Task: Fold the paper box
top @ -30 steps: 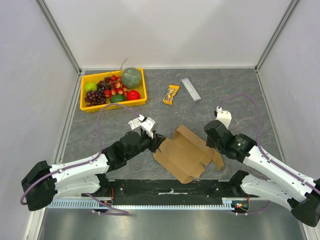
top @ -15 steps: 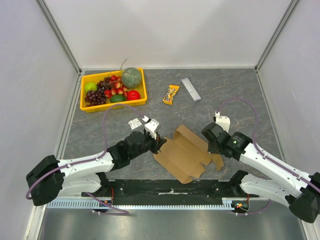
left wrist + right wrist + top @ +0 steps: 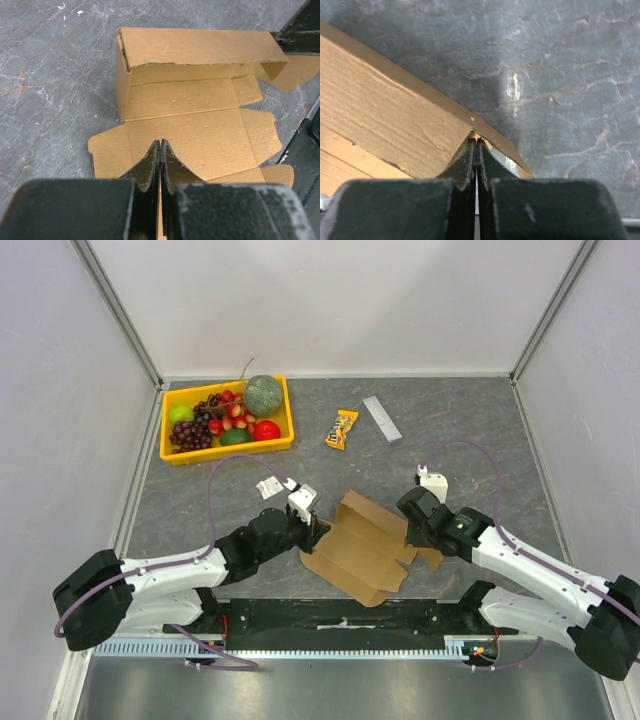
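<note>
Top view first: the paper box lay half-folded on the table, near the front edge, between the two arms. The left gripper sat at its left edge and the right gripper at its right end.

Left wrist view: the fingers were pinched together with a sliver of brown showing between them, so it looked like they had the near flap clamped. The far wall stood up, but its top lip was ragged. My worry: a thin pinch right at an edge could slip or tear the cardboard if the arm pulled sideways.

Right wrist view: the claw was fully closed, tips right at the corner of the raised wall. I couldn't tell if it actually held any cardboard. If it didn't, that wall could flop back flat, or the whole sheet could skid across the smooth table once pushed.

Compared with a second earlier, both arms had crept lower, both claws had gone from slightly open to closed, the box had slid a bit left, and the far wall stood taller.
</note>
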{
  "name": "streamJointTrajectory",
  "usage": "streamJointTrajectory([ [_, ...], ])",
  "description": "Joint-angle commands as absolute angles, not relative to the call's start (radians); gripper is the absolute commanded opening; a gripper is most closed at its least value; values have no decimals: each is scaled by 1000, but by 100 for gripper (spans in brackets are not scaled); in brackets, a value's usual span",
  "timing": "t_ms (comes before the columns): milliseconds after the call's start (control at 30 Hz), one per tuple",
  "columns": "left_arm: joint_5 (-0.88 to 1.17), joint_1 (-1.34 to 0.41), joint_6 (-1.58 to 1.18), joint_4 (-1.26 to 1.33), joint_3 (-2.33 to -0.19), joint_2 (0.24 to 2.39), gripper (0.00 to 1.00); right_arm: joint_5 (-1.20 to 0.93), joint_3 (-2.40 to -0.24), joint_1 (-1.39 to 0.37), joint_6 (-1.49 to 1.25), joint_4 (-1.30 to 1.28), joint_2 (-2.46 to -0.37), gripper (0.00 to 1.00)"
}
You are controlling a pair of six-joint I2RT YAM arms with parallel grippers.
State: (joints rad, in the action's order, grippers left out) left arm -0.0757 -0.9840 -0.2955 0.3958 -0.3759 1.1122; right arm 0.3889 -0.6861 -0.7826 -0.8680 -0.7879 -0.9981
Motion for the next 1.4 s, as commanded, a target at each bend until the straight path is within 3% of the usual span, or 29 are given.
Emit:
streamJointTrajectory([
  [0, -87, -985, -321, 404, -359, 1036, 2, 388, -670, -787, -755, -588, -1002, 0],
  [500, -181, -985, -307, 160, -350, 606, 2, 201, -712, -787, -384, -152, -1255, 0],
  [933, -206, -985, -259, 138, -411, 730, 2, 81, -816, -782, -216, 63, -1443, 0],
  [1167, -207, -983, -238, 135, -446, 795, 2, 267, -729, -782, -333, -39, -1269, 0],
  [1367, -227, -986, -236, 147, -459, 764, 2, 224, -666, -810, -434, -166, -1062, 0],
])
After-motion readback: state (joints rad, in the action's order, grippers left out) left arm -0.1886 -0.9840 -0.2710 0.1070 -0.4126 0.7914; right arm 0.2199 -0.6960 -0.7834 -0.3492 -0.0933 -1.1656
